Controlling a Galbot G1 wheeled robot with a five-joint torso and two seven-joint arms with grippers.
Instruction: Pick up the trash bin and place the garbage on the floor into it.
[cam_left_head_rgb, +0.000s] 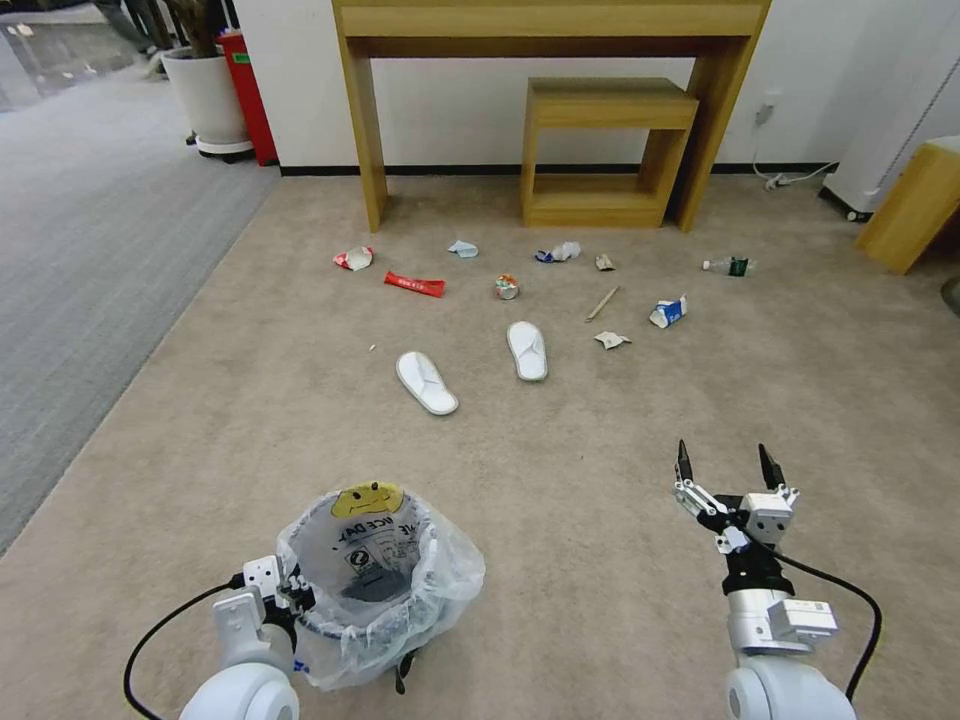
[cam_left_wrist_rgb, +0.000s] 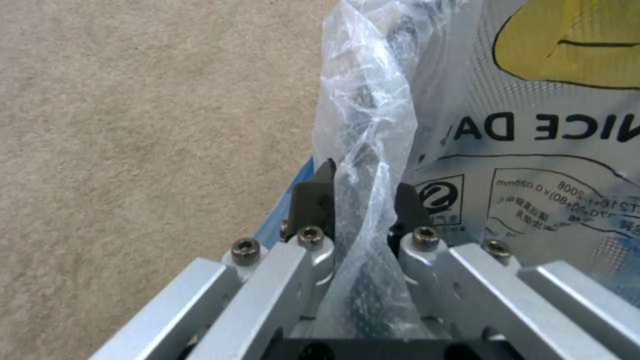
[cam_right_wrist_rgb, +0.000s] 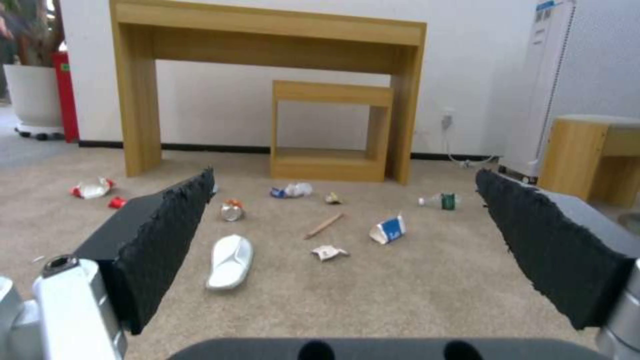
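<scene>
The trash bin (cam_left_head_rgb: 375, 580), dark with a clear smiley-face bag, is at the near left. My left gripper (cam_left_head_rgb: 290, 592) is shut on its rim; in the left wrist view the fingers (cam_left_wrist_rgb: 313, 200) pinch rim and bag (cam_left_wrist_rgb: 547, 150). My right gripper (cam_left_head_rgb: 728, 465) hovers open over the floor (cam_left_head_rgb: 560, 480), well short of the garbage. Two white slippers (cam_left_head_rgb: 427, 383) (cam_left_head_rgb: 527, 350) lie nearest, behind them a red wrapper (cam_left_head_rgb: 414, 285), crushed can (cam_left_head_rgb: 507, 287), stick (cam_left_head_rgb: 602, 303), crumpled paper (cam_left_head_rgb: 611, 340), carton (cam_left_head_rgb: 668, 311) and bottle (cam_left_head_rgb: 729, 266). Between the right gripper's (cam_right_wrist_rgb: 345, 175) pads I see one slipper (cam_right_wrist_rgb: 230, 261) and the carton (cam_right_wrist_rgb: 389, 230).
A wooden desk (cam_left_head_rgb: 550, 30) with a small stool (cam_left_head_rgb: 600, 150) under it stands against the far wall. A white plant pot (cam_left_head_rgb: 208, 100) and red bin (cam_left_head_rgb: 248, 95) are at the far left by grey carpet (cam_left_head_rgb: 90, 250). A wooden cabinet (cam_left_head_rgb: 915, 205) sits far right.
</scene>
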